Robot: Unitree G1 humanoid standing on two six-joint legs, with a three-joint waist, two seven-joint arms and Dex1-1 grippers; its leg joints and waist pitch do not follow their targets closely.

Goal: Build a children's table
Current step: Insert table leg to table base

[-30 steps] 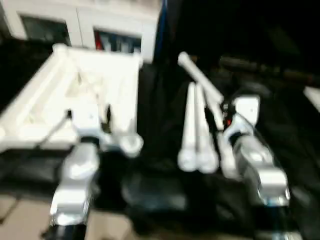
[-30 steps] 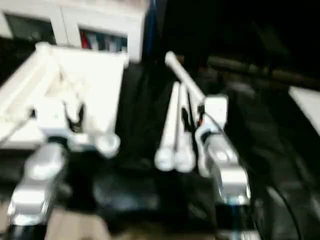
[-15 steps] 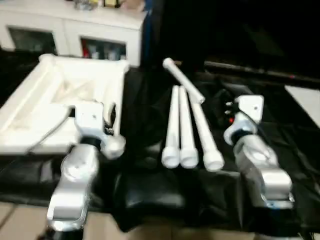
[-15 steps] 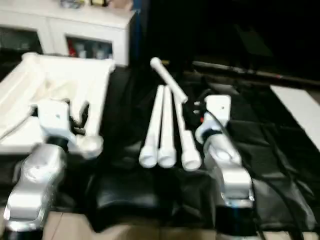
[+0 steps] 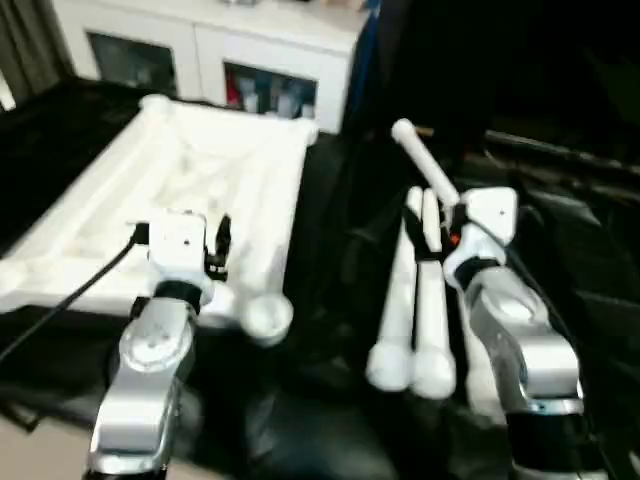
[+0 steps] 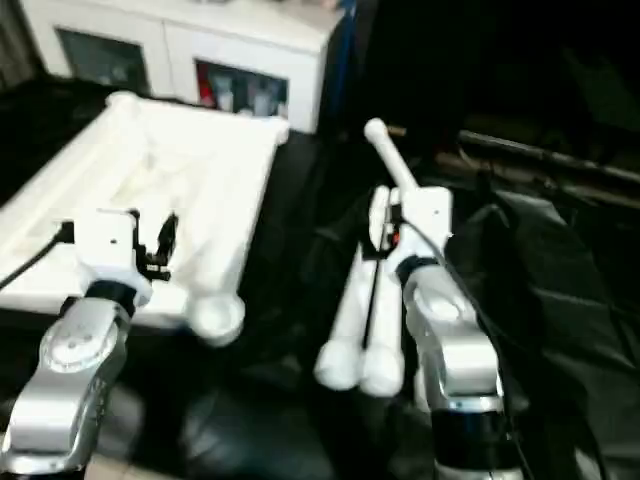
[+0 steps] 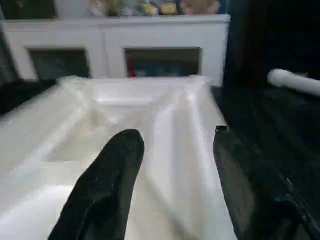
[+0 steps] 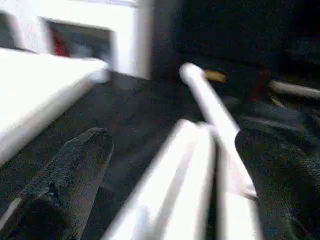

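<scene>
The white tabletop [image 5: 200, 180] lies underside up at the left on black cloth, with a round corner socket [image 5: 266, 316] at its near right corner. My left gripper [image 5: 180, 228] hovers over the tabletop's near right part, and its black fingers [image 7: 107, 185] stand open with nothing between them. Several white legs lie to the right. Two legs [image 5: 415, 300] rest side by side, and a slanted leg [image 5: 424, 168] lies across their far ends. My right gripper [image 8: 175, 137] hangs open just above these legs, with its fingers [image 8: 75, 170] spread on either side of them, not gripping. My right forearm partly hides another leg [image 5: 482, 378].
A white cabinet [image 5: 250, 60] with glass doors stands behind the tabletop. Wrinkled black cloth [image 5: 330, 250] covers the work surface. A black cable [image 5: 70, 300] trails from my left wrist across the tabletop's near rim. Pale floor [image 5: 30, 450] shows at the near left.
The whole picture has shifted, so the camera moved. My right arm now lies over the rightmost leg, which showed beside it half a second ago. Both grippers' openings look unchanged.
</scene>
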